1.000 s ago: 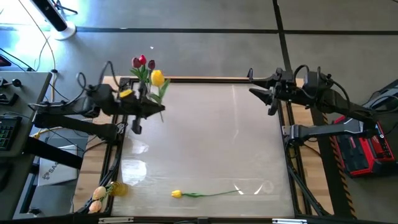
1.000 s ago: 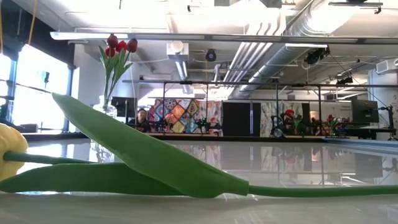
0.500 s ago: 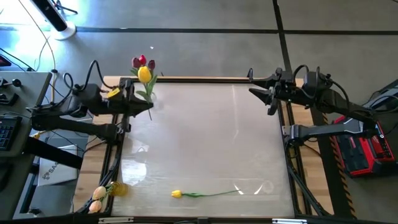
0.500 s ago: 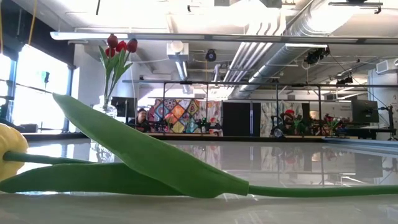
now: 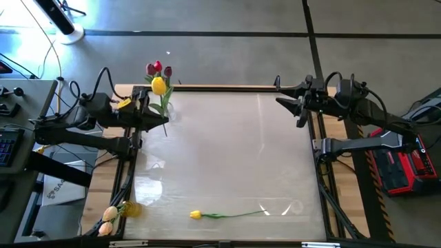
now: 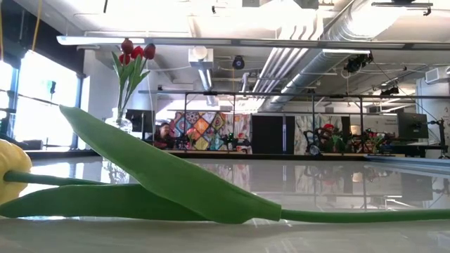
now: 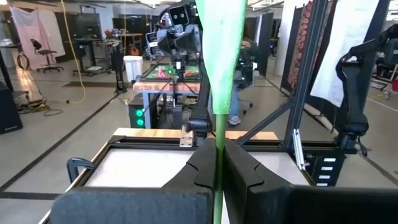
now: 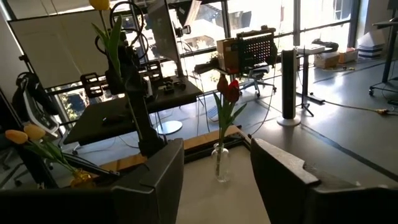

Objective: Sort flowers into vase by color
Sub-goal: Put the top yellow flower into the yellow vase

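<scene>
We find the left hand point(image 5: 163, 124) clamped on the stem of a yellow tulip point(image 5: 158, 85), held upright beside the vase point(image 5: 167, 110) at the surface's point(image 5: 234, 158) far-left corner, while the right hand point(image 5: 288, 102) waits open.

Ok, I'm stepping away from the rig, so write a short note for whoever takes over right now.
Left gripper: shut on the stem of a yellow tulip, held upright at the table's far left corner, next to the clear vase.
Right gripper: open, holding nothing, waiting at the far right edge.
Done: three red tulips stand in the clear vase.
Also there: another vase at the near left corner with yellow and cream heads beside it; whether they sit in it is not clear.
Left: place the held tulip, then the second yellow tulip lying flat at the near edge.
</scene>
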Robot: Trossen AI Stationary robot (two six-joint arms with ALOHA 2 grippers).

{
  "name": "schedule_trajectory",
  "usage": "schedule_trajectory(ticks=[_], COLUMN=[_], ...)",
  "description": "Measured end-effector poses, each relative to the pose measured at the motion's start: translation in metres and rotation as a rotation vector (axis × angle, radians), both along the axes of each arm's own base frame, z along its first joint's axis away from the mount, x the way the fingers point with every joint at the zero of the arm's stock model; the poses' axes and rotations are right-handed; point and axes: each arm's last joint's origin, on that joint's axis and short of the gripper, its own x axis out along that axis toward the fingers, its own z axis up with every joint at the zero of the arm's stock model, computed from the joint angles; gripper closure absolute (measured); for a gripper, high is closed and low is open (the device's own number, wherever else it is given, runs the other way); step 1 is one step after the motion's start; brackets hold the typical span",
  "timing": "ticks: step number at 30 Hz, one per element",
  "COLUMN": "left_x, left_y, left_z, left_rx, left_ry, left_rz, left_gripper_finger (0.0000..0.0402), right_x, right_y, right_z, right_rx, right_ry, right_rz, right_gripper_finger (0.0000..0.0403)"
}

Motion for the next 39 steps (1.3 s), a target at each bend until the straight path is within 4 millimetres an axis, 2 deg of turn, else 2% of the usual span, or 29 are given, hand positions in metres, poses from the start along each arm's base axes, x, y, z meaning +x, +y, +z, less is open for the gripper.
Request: schedule_trajectory(ticks=[22,39], left_x=[0.0001,0.0011], left_y=[-0.0001,-0.0043], left_z=[0.0005,-0.0003], left_rx=[-0.015,0.001], left_ry=[-0.005,0.001], left_rz=[-0.001,-0.149], left_gripper_finger=[0.0401,0.0401], right_x=[0.0,-0.0001], right_y=[0.0,0.0], right_z=[0.0,0.0], right_rx=[0.0,0.0], right_ry=[0.0,0.0], right_rz=[-0.001,-0.001], right_gripper_finger=[0.0229,0.0229])
